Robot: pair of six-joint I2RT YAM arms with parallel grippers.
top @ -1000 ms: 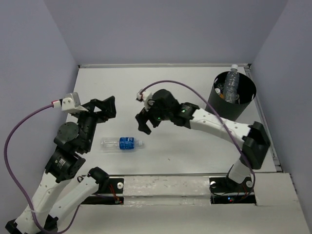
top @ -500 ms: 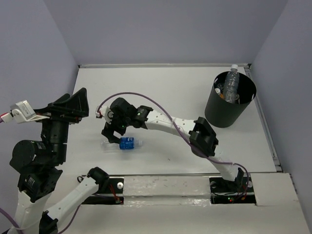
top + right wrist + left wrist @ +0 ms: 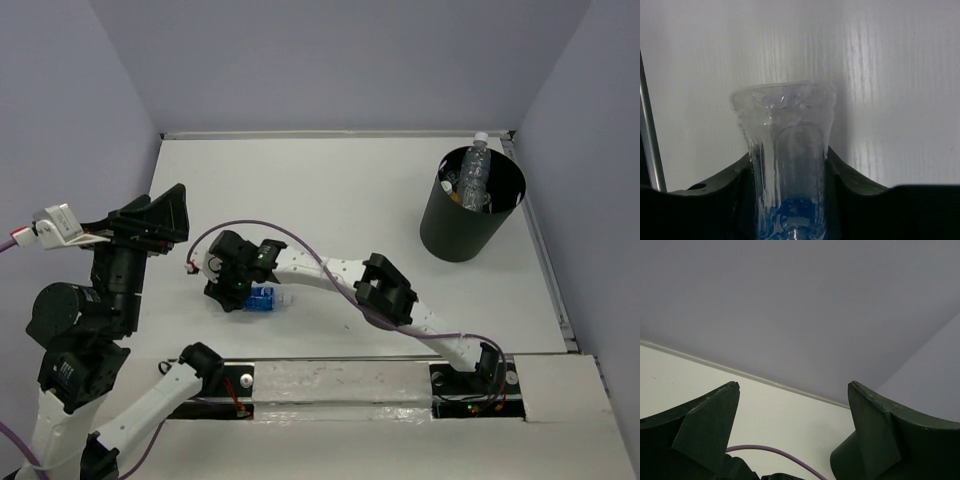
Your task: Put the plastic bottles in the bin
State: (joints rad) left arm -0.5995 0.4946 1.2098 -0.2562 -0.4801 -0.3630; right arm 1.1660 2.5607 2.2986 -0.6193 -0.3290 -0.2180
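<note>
Blue-label bottle (image 3: 265,298) lies on its side on the bench (image 3: 330,190), left of centre and near the front edge. Its white cap points right. The right arm reaches across to it, and the right gripper (image 3: 230,292) sits over the clear base end. In the right wrist view, the fingers (image 3: 715,200) press against both sides of the bottle body, so it is clenched on the bottle. The bottle still rests on the bench surface.

Left gripper (image 3: 793,387) is released, jaws spread wide with nothing between them. It is raised at the far left, well apart from the bottle. The purple cable (image 3: 770,450) is visible below it.

Bin (image 3: 472,205) stands at the far right corner of the bench, well apart from both grippers. A clear bottle (image 3: 476,172) with a white cap stands in it, leaning at the rim with the cap poking above. There is more inside, including something orange, but I can't make out the items.
</note>
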